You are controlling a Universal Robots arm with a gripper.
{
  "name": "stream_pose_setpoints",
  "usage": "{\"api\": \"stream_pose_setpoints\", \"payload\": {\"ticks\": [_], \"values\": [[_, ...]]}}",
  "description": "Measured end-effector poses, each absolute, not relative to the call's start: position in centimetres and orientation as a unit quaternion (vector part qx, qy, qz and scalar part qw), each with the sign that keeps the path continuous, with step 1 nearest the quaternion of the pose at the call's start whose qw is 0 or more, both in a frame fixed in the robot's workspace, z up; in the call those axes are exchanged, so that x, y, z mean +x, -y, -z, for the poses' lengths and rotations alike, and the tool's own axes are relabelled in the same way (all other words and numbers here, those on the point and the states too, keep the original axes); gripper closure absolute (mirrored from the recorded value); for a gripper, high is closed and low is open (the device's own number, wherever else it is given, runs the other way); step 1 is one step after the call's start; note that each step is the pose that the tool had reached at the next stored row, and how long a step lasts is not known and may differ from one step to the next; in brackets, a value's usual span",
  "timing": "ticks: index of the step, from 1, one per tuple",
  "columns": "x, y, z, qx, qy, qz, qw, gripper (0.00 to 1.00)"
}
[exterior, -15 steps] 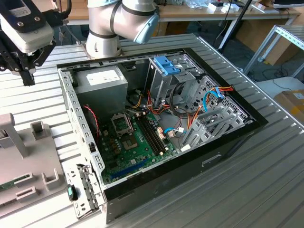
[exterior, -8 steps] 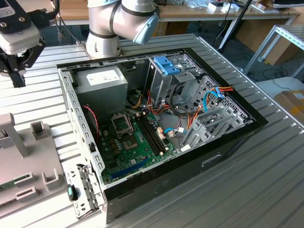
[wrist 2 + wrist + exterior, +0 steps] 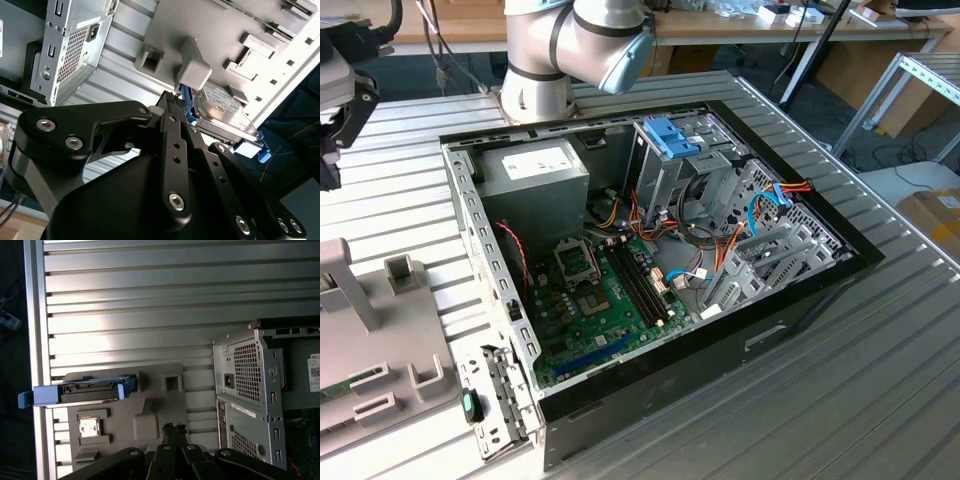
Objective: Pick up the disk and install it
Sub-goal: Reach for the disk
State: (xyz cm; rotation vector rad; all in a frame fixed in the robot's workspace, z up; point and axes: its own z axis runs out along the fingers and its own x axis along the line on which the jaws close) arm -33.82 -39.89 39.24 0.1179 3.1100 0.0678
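Silver-grey metal hard disk with blue plastic rails (image 3: 80, 391) stands on edge in a slot of the grey moulded fixture plate (image 3: 155, 407), untouched (label side visible in the second wrist view). Black linkage gripper (image 3: 175, 429) hovers near it, apart, fingers pinched together on nothing. Plate lies on the ribbed aluminium table (image 3: 150, 290), at 9 o'clock of the open black computer case (image 3: 720, 355) in the exterior view.
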Motion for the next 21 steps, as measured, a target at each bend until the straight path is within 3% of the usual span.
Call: {"api": "stream_pose_setpoints", "payload": {"ticks": [5, 9, 21], "values": [[-33.9, 39.9, -39.2, 0.038, -0.999, -0.022, 0.013, 0.89], [-33.9, 39.9, -39.2, 0.038, -0.999, -0.021, -0.006, 0.89], [-33.9, 37.0, -39.2, 0.038, -0.999, -0.021, -0.006, 0.89]]}}
